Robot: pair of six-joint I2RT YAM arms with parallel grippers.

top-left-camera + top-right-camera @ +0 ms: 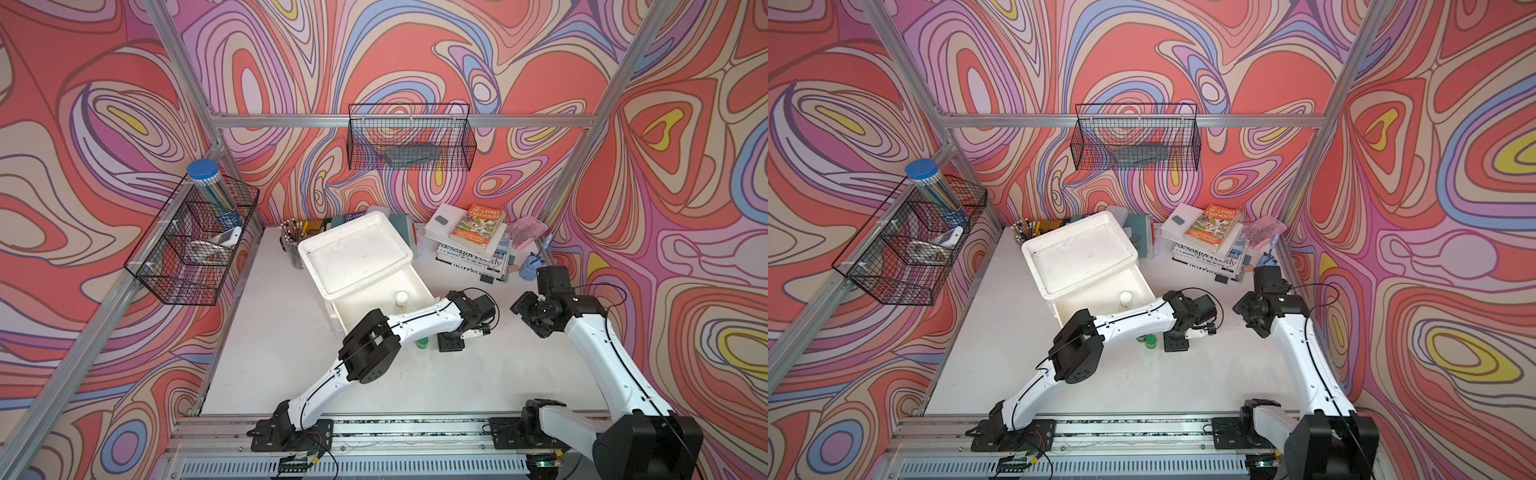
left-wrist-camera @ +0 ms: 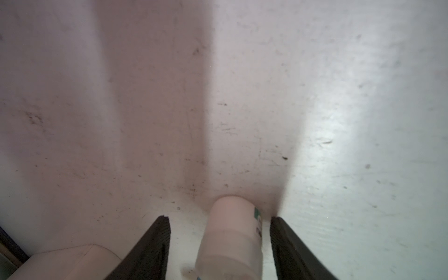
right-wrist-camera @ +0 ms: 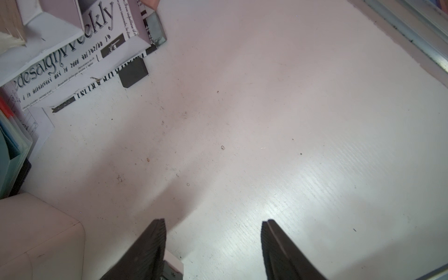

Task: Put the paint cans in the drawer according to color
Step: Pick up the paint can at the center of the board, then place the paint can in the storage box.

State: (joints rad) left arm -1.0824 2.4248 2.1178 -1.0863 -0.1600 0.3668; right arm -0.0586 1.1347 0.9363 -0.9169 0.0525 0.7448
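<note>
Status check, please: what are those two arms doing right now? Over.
Left gripper open, straddling a white paint can, not clamped. Right gripper open, empty. Another white can in the open drawer; green can on table. Nothing in the way.

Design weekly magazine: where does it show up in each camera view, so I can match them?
Top view: design weekly magazine at the table's far right, under the books.
Top view: same place.
Left wrist: not in it.
Right wrist: in it, title readable.
Shared landmark: the white drawer unit, whose corner shows in the right wrist view.
</note>
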